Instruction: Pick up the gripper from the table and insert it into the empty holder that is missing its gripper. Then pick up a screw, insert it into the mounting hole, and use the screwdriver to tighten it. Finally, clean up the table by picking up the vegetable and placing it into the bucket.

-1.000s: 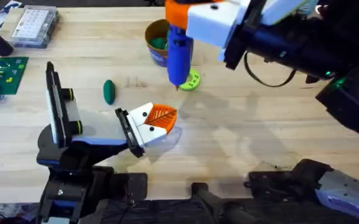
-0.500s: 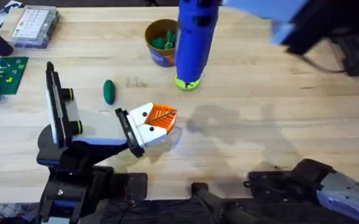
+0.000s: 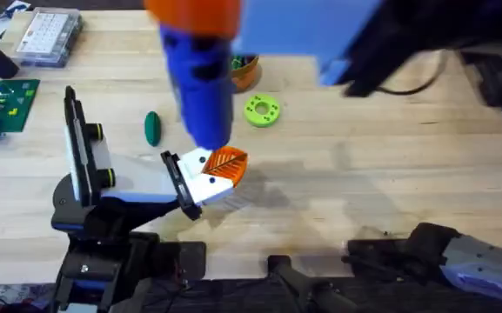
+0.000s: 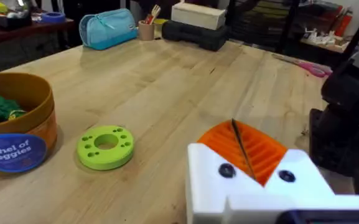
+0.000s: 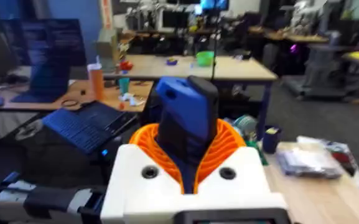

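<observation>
My right gripper [image 5: 188, 146] is shut on the blue screwdriver [image 5: 185, 121]. In the overhead view the screwdriver [image 3: 198, 87] looms large below the right gripper's orange pads. Its tip hangs over the orange pads of my left gripper [image 3: 220, 167]. That left gripper [image 4: 247, 158] lies low on the table [image 3: 364, 174], its pads together, a thin dark rod along their seam. The dark green vegetable [image 3: 152, 128] lies just left of the screwdriver. The bucket [image 4: 14, 134] holds green pieces; from overhead the bucket [image 3: 247, 69] is half hidden by the arm. The screw is out of view.
A lime-green perforated disc [image 3: 262, 110] lies right of the screwdriver, close to the bucket. A clear parts box [image 3: 49, 35] and a green circuit board [image 3: 3, 100] sit at the far left. A blue pouch [image 4: 107, 28] lies at the table's far edge.
The right arm has carried the screwdriver from above the lime disc leftward and toward the near edge, stopping over the left gripper. The left arm has not moved.
</observation>
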`<act>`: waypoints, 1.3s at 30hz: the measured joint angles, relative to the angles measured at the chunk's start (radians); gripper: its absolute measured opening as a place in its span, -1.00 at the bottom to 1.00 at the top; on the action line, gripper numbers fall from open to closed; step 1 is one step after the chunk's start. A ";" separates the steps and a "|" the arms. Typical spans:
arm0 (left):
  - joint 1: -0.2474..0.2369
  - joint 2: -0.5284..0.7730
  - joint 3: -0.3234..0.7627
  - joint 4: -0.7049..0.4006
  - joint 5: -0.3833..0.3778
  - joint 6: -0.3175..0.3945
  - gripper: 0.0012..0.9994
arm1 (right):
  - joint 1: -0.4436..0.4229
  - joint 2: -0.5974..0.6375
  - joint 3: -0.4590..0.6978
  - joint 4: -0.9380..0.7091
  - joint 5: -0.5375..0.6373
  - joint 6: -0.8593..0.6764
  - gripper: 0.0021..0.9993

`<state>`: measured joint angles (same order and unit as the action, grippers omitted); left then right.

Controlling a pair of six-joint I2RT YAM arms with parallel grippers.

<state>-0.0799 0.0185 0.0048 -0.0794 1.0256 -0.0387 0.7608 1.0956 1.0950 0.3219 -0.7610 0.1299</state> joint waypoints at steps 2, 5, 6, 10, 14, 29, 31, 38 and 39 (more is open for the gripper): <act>0.000 0.000 0.000 0.000 0.000 0.000 -0.96 | 0.009 0.033 0.000 0.000 -0.015 -0.007 -0.88; 0.000 0.000 0.000 0.000 0.000 0.000 -0.97 | 0.010 0.069 0.000 -0.002 -0.038 -0.032 -0.88; 0.000 0.000 0.000 0.000 0.000 0.000 -0.97 | 0.010 0.076 0.000 -0.002 -0.044 -0.041 -0.88; 0.000 0.000 0.000 0.000 0.000 0.000 -0.96 | 0.010 0.085 0.000 -0.006 -0.056 -0.069 -0.88; 0.000 0.000 0.000 0.000 0.000 0.000 -0.97 | 0.012 0.085 -0.005 0.033 -0.063 -0.081 -0.88; 0.000 0.000 0.000 0.000 0.000 0.000 -0.97 | 0.029 0.141 -0.139 0.232 -0.075 -0.086 -0.88; 0.000 0.000 0.000 0.000 0.000 0.000 -0.96 | 0.029 0.161 -0.139 0.239 -0.074 -0.086 -0.88; 0.000 0.000 0.000 0.000 0.000 0.000 -0.97 | 0.038 0.214 -0.139 0.262 -0.074 -0.085 -0.88; 0.000 0.000 0.000 0.000 0.000 0.000 -0.97 | 0.038 0.217 -0.139 0.262 -0.074 -0.085 -0.88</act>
<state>-0.0799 0.0185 0.0048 -0.0795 1.0252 -0.0387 0.7986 1.3126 0.9558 0.5842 -0.8352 0.0444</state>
